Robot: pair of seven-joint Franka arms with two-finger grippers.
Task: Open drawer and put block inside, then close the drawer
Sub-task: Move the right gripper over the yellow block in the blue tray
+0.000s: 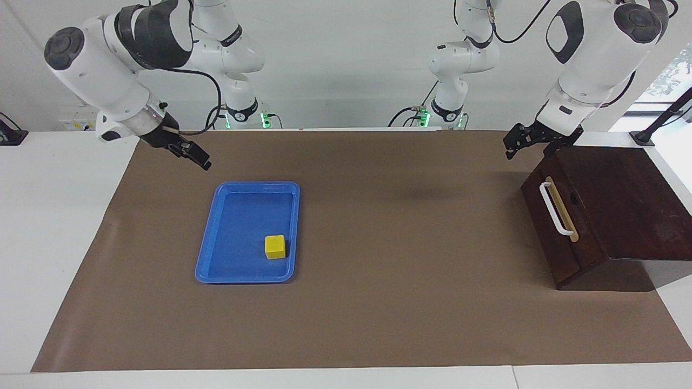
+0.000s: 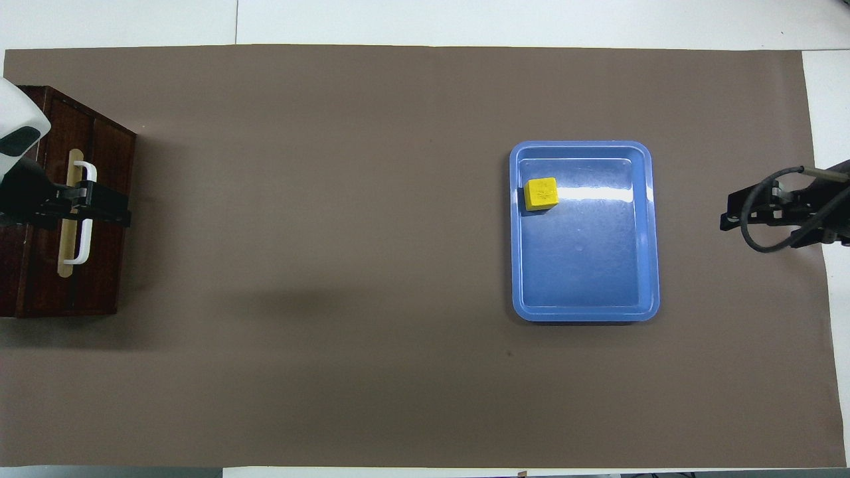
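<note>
We see brown mat (image 1: 378, 302) on white table. Drawer (image 1: 562, 221) shut, at left arm's end. Block (image 1: 275, 247) sits in blue tray (image 1: 208, 259), toward right arm's end. Left gripper (image 1: 516, 145) hangs up over drawer's edge, jaws wide, empty. Right gripper (image 1: 201, 159) tilts down over mat beside tray, jaws wide, empty.

Cut off by the overhead view's edge: the dark wooden box (image 2: 40, 219) (its handle (image 2: 83, 212) partly masked by the left gripper (image 2: 99, 207) above it).
</note>
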